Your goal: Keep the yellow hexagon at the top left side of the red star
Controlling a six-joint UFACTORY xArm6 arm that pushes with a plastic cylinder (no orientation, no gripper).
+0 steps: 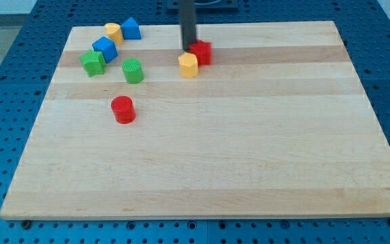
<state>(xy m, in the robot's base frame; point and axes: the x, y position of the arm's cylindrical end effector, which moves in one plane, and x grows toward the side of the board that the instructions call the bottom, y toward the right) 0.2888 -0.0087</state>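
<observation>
The red star [202, 51] serves as the landmark here, sitting on the wooden surface [249, 149] near the view's top, a little left of the middle. The yellow hexagon [188, 66] lies touching the star on its lower left side, toward the view's bottom and left, so it is not at the star's top left. My tip [189, 48] comes down just at the star's left edge, directly above the hexagon in the view, and appears to touch or nearly touch the star. There is no hand on this arm, only the dark rod, so there is no open or closed state to tell. Well to the left of the star, a green block [133, 70] stands alone, and farther left a blue block [105, 49] touches another green block [93, 62]. Up toward the view's top left from the star, a yellow cylinder [113, 31] sits just beside a second blue block [131, 28]. A red cylinder [122, 109] lies well apart from the star, toward the view's bottom left.
</observation>
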